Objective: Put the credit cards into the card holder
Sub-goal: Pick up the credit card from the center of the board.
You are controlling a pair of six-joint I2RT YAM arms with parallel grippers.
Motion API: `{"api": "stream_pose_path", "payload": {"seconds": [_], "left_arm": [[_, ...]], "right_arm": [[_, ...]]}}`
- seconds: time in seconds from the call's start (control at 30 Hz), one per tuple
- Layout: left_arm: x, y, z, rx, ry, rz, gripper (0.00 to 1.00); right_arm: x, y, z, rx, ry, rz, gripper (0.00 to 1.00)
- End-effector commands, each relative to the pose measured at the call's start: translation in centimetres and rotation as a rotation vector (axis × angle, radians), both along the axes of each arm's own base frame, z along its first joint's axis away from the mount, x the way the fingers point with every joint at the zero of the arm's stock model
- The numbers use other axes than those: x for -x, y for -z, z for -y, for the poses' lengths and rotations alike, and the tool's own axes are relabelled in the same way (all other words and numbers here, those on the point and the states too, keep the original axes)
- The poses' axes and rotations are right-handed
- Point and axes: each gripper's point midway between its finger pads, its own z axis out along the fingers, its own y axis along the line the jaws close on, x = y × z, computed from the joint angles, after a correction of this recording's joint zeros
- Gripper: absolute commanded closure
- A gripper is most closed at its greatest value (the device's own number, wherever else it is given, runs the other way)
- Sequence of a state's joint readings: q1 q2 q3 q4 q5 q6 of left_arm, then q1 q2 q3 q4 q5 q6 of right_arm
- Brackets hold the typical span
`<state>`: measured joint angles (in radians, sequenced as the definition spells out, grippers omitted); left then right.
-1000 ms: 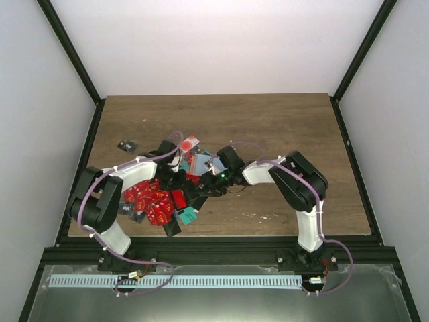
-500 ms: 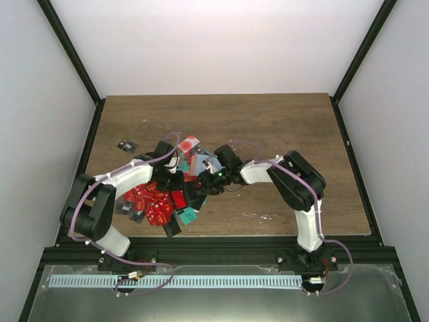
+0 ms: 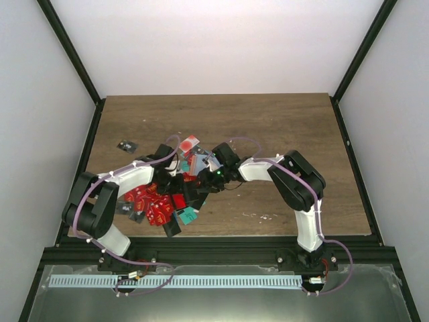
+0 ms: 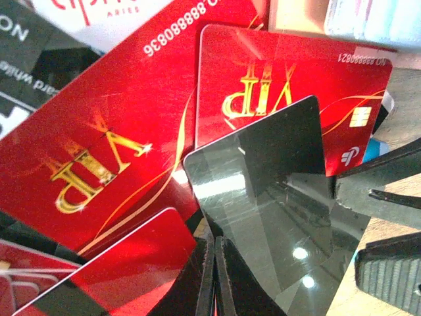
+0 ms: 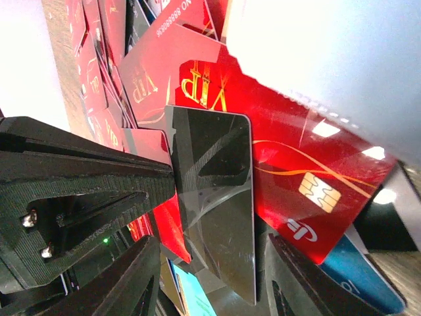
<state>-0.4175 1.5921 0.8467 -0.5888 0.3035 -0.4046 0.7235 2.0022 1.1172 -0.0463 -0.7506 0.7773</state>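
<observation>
Black card (image 4: 276,197): light, stiff, slick (glossy); grip thin edges. Left gripper (image 4: 214,266) pinches its edge; right gripper (image 5: 212,283) half-open astride it.

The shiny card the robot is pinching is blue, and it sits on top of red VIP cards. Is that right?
Not quite. The card in the left gripper is shiny black, not blue. The left wrist view shows this black card sitting on top of the red VIP cards, so the rest is right.
</observation>
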Motion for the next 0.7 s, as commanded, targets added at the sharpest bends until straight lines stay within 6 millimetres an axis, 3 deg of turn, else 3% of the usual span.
{"api": "stream_pose_path", "payload": {"seconds": [0.0, 0.2, 0.43, 0.67], "left_arm": [[0.4, 1.6, -0.5, -0.035, 0.004, -0.027, 0.96], [1.3, 3.2, -1.1, -0.062, 0.005, -0.074, 0.96], [1.6, 3.4, -1.1, -0.059, -0.002, -0.087, 0.96], [1.6, 3.3, -1.0, -0.057, -0.004, -0.087, 0.96]], "right_arm": [[0.0, 2.0, 0.4, 0.082, 0.012, -0.013, 0.54], [0.7, 2.6, -0.4, 0.074, -0.021, -0.050, 0.54], [1.0, 2.1, -1.7, 0.031, -0.047, -0.060, 0.57], [0.8, 1.8, -1.6, 0.043, -0.044, -0.041, 0.79]]}}
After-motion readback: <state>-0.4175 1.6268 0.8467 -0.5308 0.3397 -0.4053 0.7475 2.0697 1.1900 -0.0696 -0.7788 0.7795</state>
